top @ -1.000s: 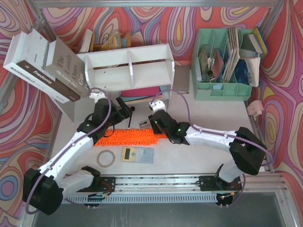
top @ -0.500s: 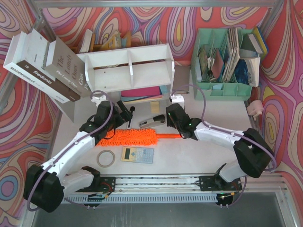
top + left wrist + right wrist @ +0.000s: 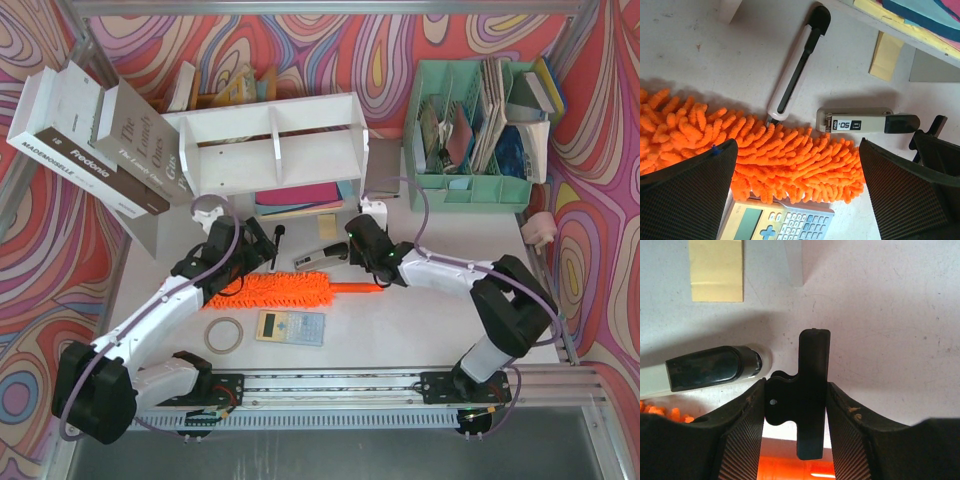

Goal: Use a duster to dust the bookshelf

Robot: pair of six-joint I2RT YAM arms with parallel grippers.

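Hanging over the duster (image 3: 790,160), the left gripper (image 3: 796,167) held its 2 fingers (image 3: 690,190) wide apart; the right gripper (image 3: 795,440) was partly open.

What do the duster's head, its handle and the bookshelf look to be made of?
Duster head: soft, matte, microfibre-like chenille, judging by its thick orange noodle strands.
Duster handle: probably plastic; a slim, smooth orange rod.
Bookshelf: white painted or laminated board, possibly wood. The panels are flat and matte, but the core material cannot be told.
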